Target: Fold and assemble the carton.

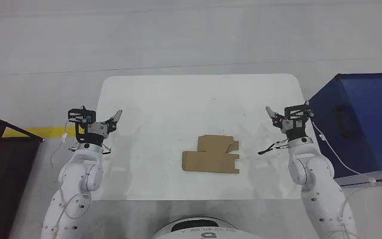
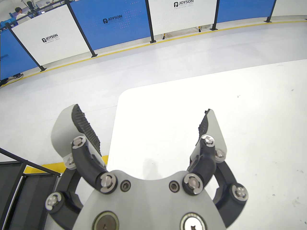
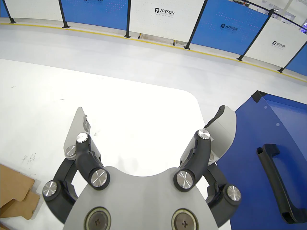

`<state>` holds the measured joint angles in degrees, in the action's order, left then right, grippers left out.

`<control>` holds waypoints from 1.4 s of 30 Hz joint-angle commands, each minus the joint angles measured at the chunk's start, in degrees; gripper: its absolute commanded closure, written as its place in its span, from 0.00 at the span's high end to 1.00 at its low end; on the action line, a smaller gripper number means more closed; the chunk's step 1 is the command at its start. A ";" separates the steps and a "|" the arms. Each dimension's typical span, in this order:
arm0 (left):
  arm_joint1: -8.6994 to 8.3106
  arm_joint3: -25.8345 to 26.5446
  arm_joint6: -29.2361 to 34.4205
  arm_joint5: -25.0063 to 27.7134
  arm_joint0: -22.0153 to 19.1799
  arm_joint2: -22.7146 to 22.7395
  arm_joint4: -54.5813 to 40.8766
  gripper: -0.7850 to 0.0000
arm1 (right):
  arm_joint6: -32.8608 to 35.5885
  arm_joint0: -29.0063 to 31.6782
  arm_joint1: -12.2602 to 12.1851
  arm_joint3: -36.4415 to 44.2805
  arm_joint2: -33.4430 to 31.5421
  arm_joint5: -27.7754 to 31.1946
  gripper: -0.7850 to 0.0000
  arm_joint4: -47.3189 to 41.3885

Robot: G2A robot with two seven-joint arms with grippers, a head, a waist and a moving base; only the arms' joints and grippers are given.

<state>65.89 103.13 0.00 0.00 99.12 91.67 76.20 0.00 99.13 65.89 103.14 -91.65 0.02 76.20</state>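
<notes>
Top view: flat carton (image 1: 210, 159) on table (image 1: 155, 107)

Your left claw (image 2: 141, 130) hangs spread wide and empty above the white desk (image 2: 239, 132) near its rounded corner.

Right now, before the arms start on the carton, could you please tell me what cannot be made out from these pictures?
Top view: the carton is too small to show its creases or how its layers overlap.
Right wrist view: the picture's edge cuts the carton off.
Top view: the edge cuts off the blue bin; in the right wrist view its own wall hides the inside.
Top view: the edge cuts off the dark frame; unidentifiable.
</notes>
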 commanded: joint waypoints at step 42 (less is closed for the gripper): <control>0.00 0.00 0.00 0.00 0.00 0.00 0.00 1.00 | -0.46 1.44 -4.36 2.58 10.46 46.70 1.00 32.93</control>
<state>65.89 103.13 0.00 0.00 99.12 91.67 76.20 -0.17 100.19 61.57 104.95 -81.31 46.56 109.42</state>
